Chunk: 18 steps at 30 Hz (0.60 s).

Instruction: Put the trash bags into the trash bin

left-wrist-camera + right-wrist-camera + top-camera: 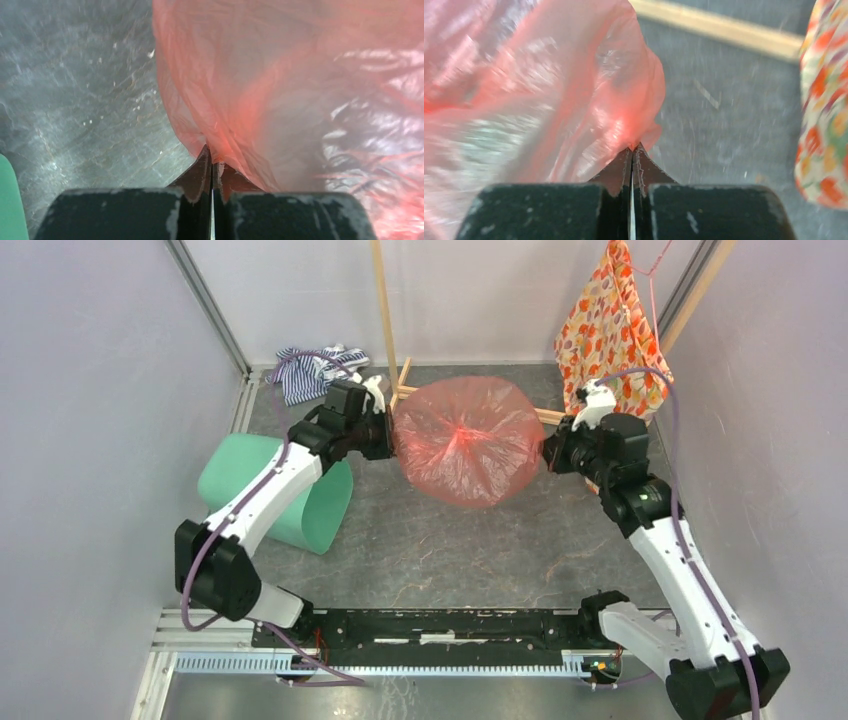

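The translucent red-orange trash bag (468, 438) hangs spread and billowed between my two grippers above the grey floor. My left gripper (388, 436) is shut on the bag's left edge; in the left wrist view its gripper (211, 157) pinches the film of the bag (290, 90). My right gripper (550, 453) is shut on the bag's right edge; the right wrist view shows its gripper (632, 150) clamped on the bag (549, 90). The mint-green trash bin (265, 490) lies on its side at the left, mouth towards the near right, under my left arm.
An orange floral cloth (608, 325) hangs at the back right on a wooden rack (385, 315), whose foot bars lie behind the bag. A striped blue-white cloth (312, 370) lies at the back left. Walls close in left and right.
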Motion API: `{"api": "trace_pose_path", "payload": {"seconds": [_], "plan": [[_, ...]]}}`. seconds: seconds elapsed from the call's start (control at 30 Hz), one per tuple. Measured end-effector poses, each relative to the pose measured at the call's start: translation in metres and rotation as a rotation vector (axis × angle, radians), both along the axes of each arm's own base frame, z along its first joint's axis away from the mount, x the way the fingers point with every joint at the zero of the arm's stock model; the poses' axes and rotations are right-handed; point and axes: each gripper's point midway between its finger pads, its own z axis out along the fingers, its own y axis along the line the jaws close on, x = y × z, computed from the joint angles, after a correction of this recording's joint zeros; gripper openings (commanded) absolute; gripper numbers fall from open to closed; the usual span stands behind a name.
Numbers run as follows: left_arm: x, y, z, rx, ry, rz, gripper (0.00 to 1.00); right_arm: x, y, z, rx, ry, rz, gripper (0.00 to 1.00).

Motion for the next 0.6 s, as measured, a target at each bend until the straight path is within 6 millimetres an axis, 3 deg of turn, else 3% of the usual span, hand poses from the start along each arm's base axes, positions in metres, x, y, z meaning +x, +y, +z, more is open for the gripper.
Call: {"api": "trace_pose_path", "payload": {"seconds": [0.13,0.2,0.27,0.33,0.43,0.5,0.57,0.6], "plan": [[0.009,-0.002,0.05,-0.041,-0.117,0.003,0.02,0.009,-0.004,0.075,0.011,-0.182,-0.02,0.0],[0.012,-0.002,0.061,-0.048,-0.146,0.009,0.02,0.013,-0.008,0.087,-0.006,-0.216,-0.043,0.0],[0.013,-0.003,0.06,-0.047,-0.144,0.008,0.02,0.018,-0.012,0.08,-0.036,-0.204,-0.062,0.0],[0.016,-0.004,0.049,-0.035,-0.118,0.007,0.02,0.026,-0.015,0.051,-0.075,-0.149,-0.074,0.0],[0.015,-0.008,0.012,-0.003,-0.038,-0.019,0.02,0.023,-0.011,-0.03,-0.154,0.039,-0.05,0.0],[0.001,-0.007,-0.026,0.039,0.055,-0.036,0.02,-0.002,-0.008,-0.091,-0.227,0.199,-0.013,0.0],[-0.024,-0.005,-0.053,0.08,0.142,-0.06,0.02,-0.032,-0.008,-0.116,-0.281,0.308,0.031,0.0],[-0.035,-0.005,-0.057,0.094,0.167,-0.075,0.02,-0.038,-0.006,-0.114,-0.288,0.312,0.043,0.0]]}}
